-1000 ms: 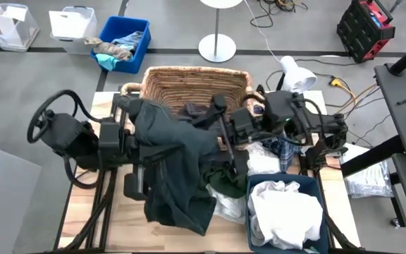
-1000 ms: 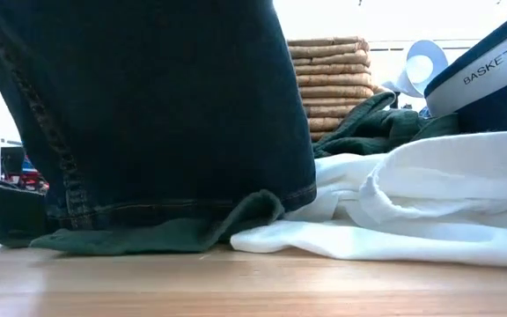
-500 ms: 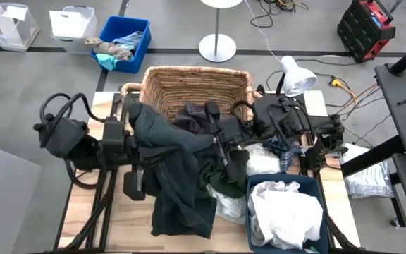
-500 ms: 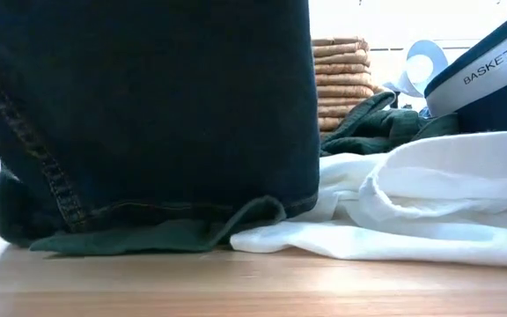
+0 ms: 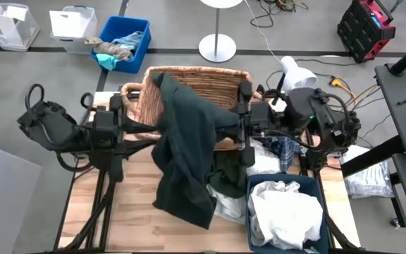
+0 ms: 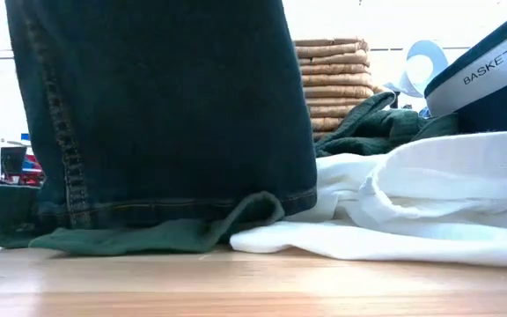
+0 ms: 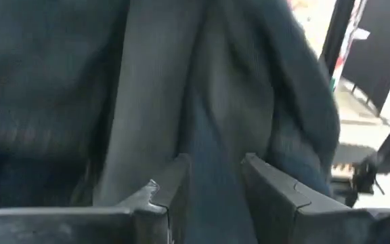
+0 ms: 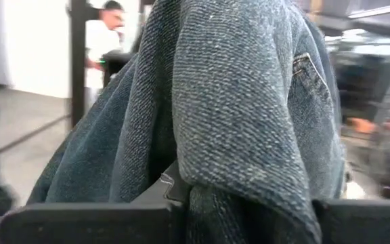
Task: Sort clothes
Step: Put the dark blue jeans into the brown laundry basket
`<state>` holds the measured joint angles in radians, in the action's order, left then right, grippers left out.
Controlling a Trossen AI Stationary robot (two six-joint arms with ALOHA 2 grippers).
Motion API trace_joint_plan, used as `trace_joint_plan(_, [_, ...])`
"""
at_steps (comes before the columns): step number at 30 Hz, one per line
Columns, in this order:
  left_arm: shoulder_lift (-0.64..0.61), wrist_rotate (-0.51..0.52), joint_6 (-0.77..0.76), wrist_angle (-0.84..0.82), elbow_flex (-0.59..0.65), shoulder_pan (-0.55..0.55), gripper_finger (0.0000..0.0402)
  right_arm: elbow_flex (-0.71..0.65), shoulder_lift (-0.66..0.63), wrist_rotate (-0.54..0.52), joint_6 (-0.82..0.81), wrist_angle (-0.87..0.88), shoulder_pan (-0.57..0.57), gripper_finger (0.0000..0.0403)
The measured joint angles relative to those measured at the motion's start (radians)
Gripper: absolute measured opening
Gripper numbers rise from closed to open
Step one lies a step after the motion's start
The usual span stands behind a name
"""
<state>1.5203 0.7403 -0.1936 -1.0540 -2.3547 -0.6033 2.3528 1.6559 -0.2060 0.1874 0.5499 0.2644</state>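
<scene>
A dark blue denim garment (image 5: 185, 148) hangs between my two arms. Its top is held up in the air, higher than the wicker basket, and its hem rests on the table (image 6: 174, 211). My left gripper (image 7: 212, 183) comes from the table's left side, its fingers apart with the dark cloth in the gap. My right gripper (image 5: 232, 127) comes from the right and is shut on the garment; denim (image 8: 235, 102) drapes over its fingers. More clothes lie in a pile: dark green (image 5: 224, 180), white (image 5: 259, 164) and plaid (image 5: 285, 149). My left gripper has the garment's dark folds (image 7: 215, 122) in the gap between its fingers; whether they touch the cloth I cannot tell. My right gripper holds a bunched fold of the denim (image 8: 202, 179) level from the table's right side. The cloth falls over the fingers and hides the place of contact. The garment hangs slack below, its hem on the table.
The wicker basket (image 5: 196, 81) stands at the far middle. A blue bin marked BASKET 7 (image 5: 309, 185) with white clothes stands at the near right. A white lamp (image 5: 298, 74) is beside the right arm. Bare wood (image 5: 129, 212) shows at the near left.
The garment's upper part has swung toward the far edge in the air above the wicker basket, and it now hangs narrower; its hem stays on the table. My left arm has drawn back toward the table's left edge. My right gripper has shifted a little toward the right.
</scene>
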Motion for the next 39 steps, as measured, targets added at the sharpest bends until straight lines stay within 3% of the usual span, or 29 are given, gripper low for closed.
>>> trace_joint_plan(3, [-0.016,0.034,-0.108,-0.183,0.0,0.0,0.0121,0.0,-0.015,-0.09,0.032,-0.004,0.019,0.0053])
trace_joint_plan(8, [-0.014,0.294,-0.291,-0.44,0.003,0.007,0.0135,0.003,-0.033,-0.094,0.035,-0.024,0.02,0.0053])
trace_joint_plan(10, [-0.016,0.326,-0.338,-0.498,0.005,0.02,0.0139,0.003,-0.033,-0.094,0.029,-0.043,0.02,0.0053])
trace_joint_plan(13, [-0.008,0.276,-0.355,-0.504,0.02,0.032,0.0141,0.002,-0.03,-0.105,0.03,-0.109,0.02,0.0053])
trace_joint_plan(19, [0.064,0.019,-0.231,-0.392,0.039,0.033,0.0129,0.002,-0.029,-0.162,0.047,-0.284,0.02,0.0053])
trace_joint_plan(26, [0.174,0.037,-0.126,-0.365,0.042,0.06,0.0121,0.002,-0.018,-0.162,0.098,-0.361,0.02,0.0053])
trace_joint_plan(29, [0.176,0.025,-0.203,-0.423,0.042,0.048,0.012,0.002,-0.018,-0.162,0.097,-0.362,0.02,0.0053])
trace_joint_plan(33, [0.143,-0.04,-0.415,-0.499,0.042,0.005,0.012,0.002,-0.029,-0.164,0.091,-0.366,0.02,0.0053])
trace_joint_plan(39, [0.102,-0.016,-0.515,-0.431,0.042,-0.144,0.0143,0.003,-0.047,-0.181,0.074,-0.334,0.02,0.0053])
